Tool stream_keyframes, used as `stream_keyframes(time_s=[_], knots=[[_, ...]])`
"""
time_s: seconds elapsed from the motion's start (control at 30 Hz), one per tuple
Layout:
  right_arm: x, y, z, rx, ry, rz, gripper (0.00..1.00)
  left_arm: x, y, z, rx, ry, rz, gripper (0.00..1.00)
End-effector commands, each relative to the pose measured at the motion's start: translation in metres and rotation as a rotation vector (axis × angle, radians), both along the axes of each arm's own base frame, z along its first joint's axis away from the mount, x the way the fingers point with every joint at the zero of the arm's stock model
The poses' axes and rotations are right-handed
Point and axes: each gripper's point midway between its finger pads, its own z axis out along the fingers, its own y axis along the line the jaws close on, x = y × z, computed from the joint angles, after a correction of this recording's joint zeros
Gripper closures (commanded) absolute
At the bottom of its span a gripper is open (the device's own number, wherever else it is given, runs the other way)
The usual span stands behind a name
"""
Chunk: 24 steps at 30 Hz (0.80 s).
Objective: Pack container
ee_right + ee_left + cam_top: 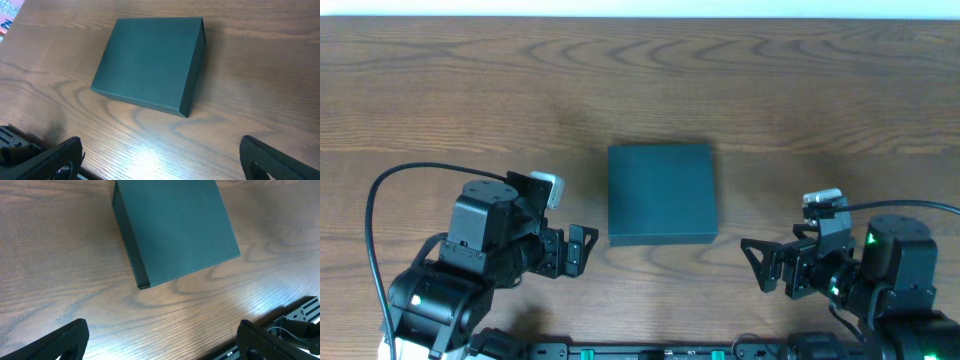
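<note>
The container (661, 193) is a dark teal square box with its lid shut, lying flat at the middle of the wooden table. It also shows in the left wrist view (172, 227) and the right wrist view (150, 62). My left gripper (582, 250) is open and empty, to the left of the box's near corner; its fingers frame bare wood (161, 342). My right gripper (760, 265) is open and empty, to the right of the box near the front edge (161, 160). No snack packets show.
The wooden table (470, 90) stretches wide behind and to both sides of the box. A black rail (650, 350) runs along the front edge. A red and blue item (9, 15) peeks in at the right wrist view's top left corner.
</note>
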Motion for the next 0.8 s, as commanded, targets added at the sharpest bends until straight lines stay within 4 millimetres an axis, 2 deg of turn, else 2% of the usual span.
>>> stream_keyframes(time_s=[0.0,0.03,0.1,0.23,0.37,0.47,0.57,0.77], knots=[[-0.001,0.002,-0.002,0.012,0.011,-0.001,0.01,0.000,0.003,-0.003,0.015,0.003,0.016,0.05],[-0.001,0.002,-0.002,0.012,0.011,-0.001,0.01,0.002,0.006,-0.003,0.028,-0.005,0.027,0.05],[-0.001,0.002,-0.002,0.012,0.011,-0.001,0.01,0.012,0.031,-0.002,0.129,-0.071,0.111,0.05],[-0.001,0.002,-0.002,0.012,0.011,-0.001,0.01,0.021,0.071,0.010,0.215,-0.174,0.285,0.05],[-0.001,0.002,-0.002,0.012,0.011,-0.001,0.01,0.020,0.105,0.008,0.261,-0.268,0.419,0.05],[-0.001,0.002,-0.002,0.012,0.011,-0.001,0.01,0.014,0.125,-0.018,0.284,-0.320,0.490,0.05],[-0.001,0.002,-0.002,0.012,0.011,-0.001,0.01,0.009,0.139,-0.052,0.284,-0.354,0.564,0.05],[-0.001,0.002,-0.002,0.012,0.011,-0.001,0.01,0.006,0.145,-0.088,0.276,-0.410,0.607,0.05]])
